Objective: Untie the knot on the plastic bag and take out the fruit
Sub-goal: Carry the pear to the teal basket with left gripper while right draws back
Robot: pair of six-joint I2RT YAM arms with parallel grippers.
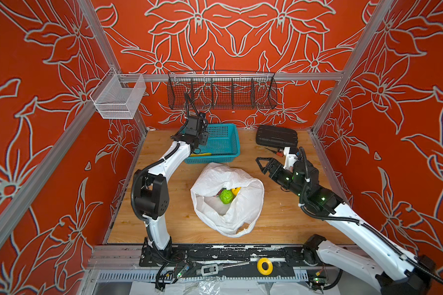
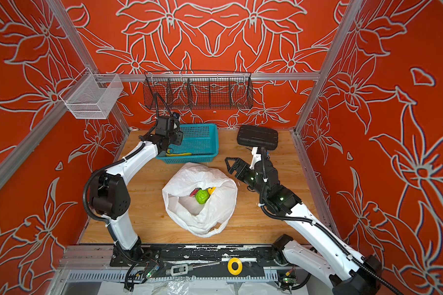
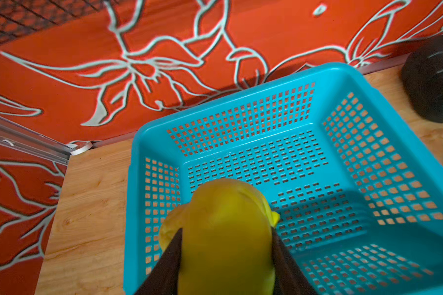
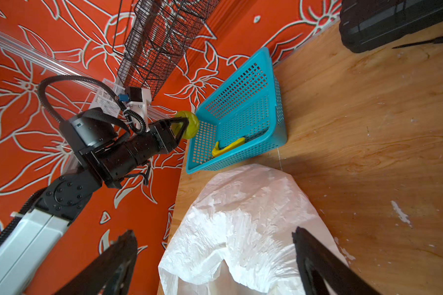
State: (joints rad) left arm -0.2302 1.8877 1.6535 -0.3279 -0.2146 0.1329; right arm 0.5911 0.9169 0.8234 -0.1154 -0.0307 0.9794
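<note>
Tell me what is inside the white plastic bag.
Through the open mouth of the plastic bag, a bumpy green fruit and part of a yellow fruit show. Anything deeper is covered by the bag's folds.

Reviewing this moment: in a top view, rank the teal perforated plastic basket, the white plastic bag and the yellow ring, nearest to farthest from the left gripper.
1. Teal perforated plastic basket, just beneath the left gripper, back of table.
2. White plastic bag, mid-table.
3. Yellow ring, on the front rail.
</note>
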